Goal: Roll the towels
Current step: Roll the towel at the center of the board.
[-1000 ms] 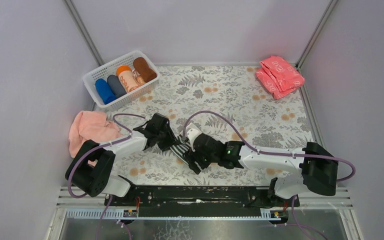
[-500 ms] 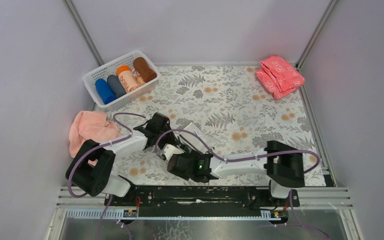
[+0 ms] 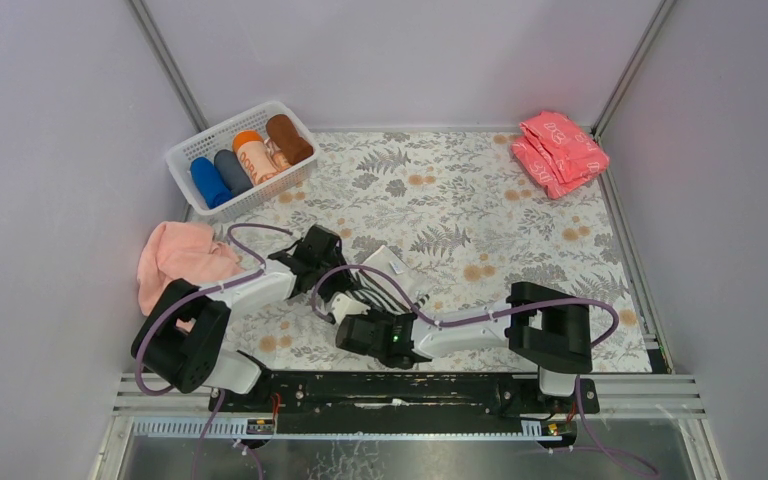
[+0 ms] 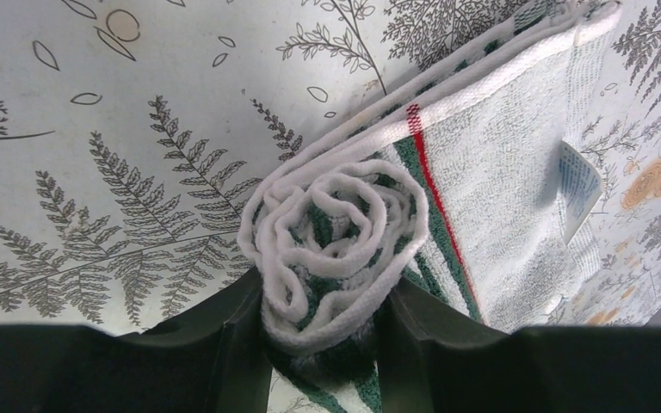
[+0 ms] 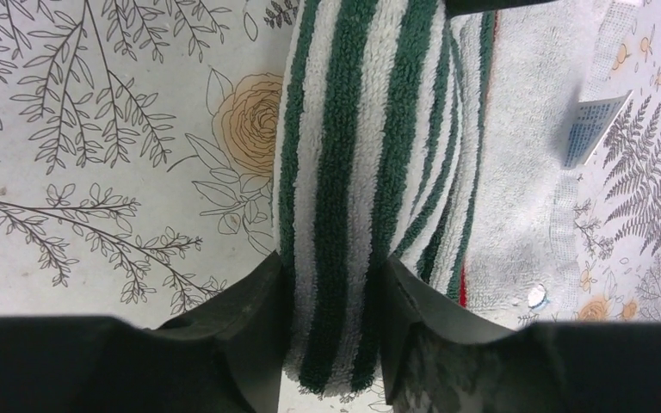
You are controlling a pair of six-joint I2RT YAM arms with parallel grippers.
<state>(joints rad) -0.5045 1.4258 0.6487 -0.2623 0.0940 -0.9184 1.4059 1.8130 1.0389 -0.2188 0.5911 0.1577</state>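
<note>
The green-and-white striped towel (image 3: 390, 283) lies partly rolled on the floral table. My left gripper (image 4: 323, 301) is shut on one end of the roll (image 4: 336, 224), its spiral facing the camera. My right gripper (image 5: 331, 292) is shut on the roll's other end (image 5: 344, 172), a finger pressed on each side. Its unrolled tail (image 4: 516, 146) lies flat to the right. In the top view the left gripper (image 3: 335, 272) and the right gripper (image 3: 352, 305) meet at the roll. A pale pink towel (image 3: 175, 255) lies crumpled at the left. A rust-brown rolled towel (image 3: 290, 138) sits in the basket.
A white basket (image 3: 185, 155) at the back left holds several rolled towels. A stack of folded coral-pink towels (image 3: 560, 145) lies at the back right corner. The left arm's purple cable (image 3: 250, 232) loops over the table beside the pink towel.
The right arm has lowered and turned its gripper. Its gripper came onto the near end of the roll and narrowed around it. The left gripper has held still.
</note>
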